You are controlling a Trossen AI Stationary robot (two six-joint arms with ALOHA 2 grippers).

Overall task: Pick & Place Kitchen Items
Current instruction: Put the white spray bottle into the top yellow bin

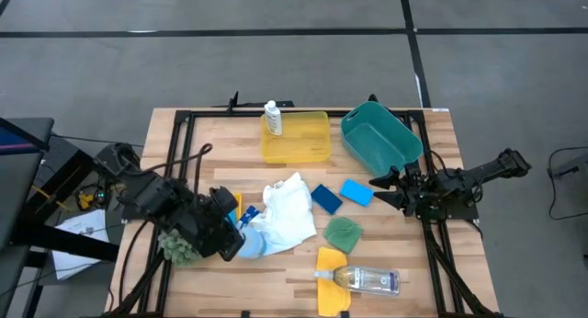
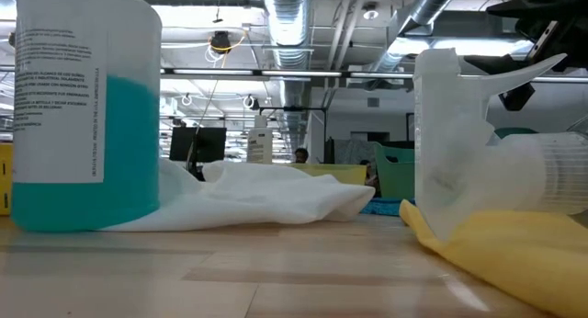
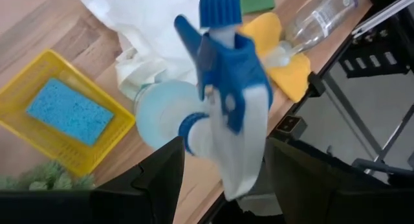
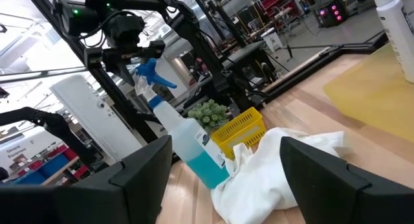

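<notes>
Clutter mid-table: white cloth (image 1: 287,212) heaped at centre, two blue sponges (image 1: 341,195) just right of it, green cloth (image 1: 344,233) nearer the front, clear bottle (image 1: 366,279) lying on yellow cloth (image 1: 331,267) at front edge. Spray bottle (image 1: 250,237) w/ blue liquid stands against the white cloth's left side; left gripper (image 3: 220,160) fingers are open around its neck below the blue trigger head. Spiky green ball (image 1: 179,248) sits by that arm. Small yellow tray (image 3: 58,130) holds a blue sponge. Big yellow tray (image 1: 296,139) at back carries white bottle (image 1: 273,119). Teal bin (image 1: 380,139) right of it, empty. Right gripper (image 1: 378,190) hangs w/ fingers spread beside the bin, gripping nothing.
</notes>
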